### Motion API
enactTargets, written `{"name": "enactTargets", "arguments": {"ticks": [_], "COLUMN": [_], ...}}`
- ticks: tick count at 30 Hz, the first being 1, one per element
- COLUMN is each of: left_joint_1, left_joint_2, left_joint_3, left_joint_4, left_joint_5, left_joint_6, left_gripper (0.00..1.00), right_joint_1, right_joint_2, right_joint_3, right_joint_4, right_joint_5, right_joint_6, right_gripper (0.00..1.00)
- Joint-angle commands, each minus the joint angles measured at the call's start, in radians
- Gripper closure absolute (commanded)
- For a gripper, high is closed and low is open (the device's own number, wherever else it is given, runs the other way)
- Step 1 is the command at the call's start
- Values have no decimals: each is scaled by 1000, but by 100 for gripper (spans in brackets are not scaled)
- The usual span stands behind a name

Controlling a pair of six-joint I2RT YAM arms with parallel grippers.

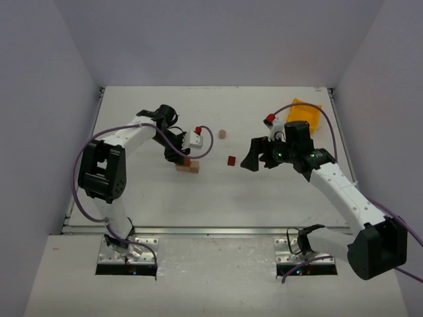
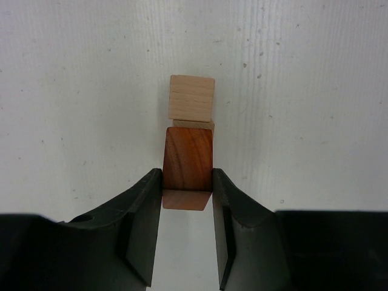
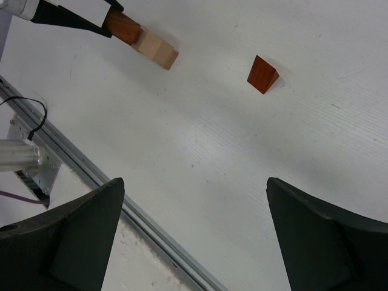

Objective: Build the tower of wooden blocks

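The left gripper (image 2: 187, 182) is pinched partway shut on a reddish-brown block (image 2: 188, 159), set against the pale cube (image 2: 192, 97) of the wood block tower (image 1: 188, 166), left of centre. The right gripper (image 3: 194, 188) gapes wide and empty near a red wedge (image 3: 262, 74). At the far right, I can't see what the yellow bin (image 1: 306, 109) holds.

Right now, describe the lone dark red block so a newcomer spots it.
On the white table, look between the left tool and the right tool. The dark red wedge lies alone, nearer the right one. Unlike the blocks at the left tool, nothing touches it.
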Motion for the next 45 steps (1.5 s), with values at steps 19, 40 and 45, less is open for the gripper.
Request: {"name": "enactTargets", "arguments": {"ticks": [19,40,45], "left_joint_1": [10,5,0], "left_joint_2": [-44,-46,-45], "left_joint_3": [-21,-35,-39], "left_joint_4": [42,49,48], "left_joint_5": [28,22,14], "left_joint_6": [-14,-20,-18], "left_gripper": [89,87,84], "right_joint_1": [1,1,1], "right_joint_2": [-51,-66,-65], "right_joint_3": [-8,-15,-16], "right_joint_4": [24,22,22], "right_joint_5": [40,51,51], "right_joint_6": [-13,-18,-18], "right_gripper": [1,1,1]}}
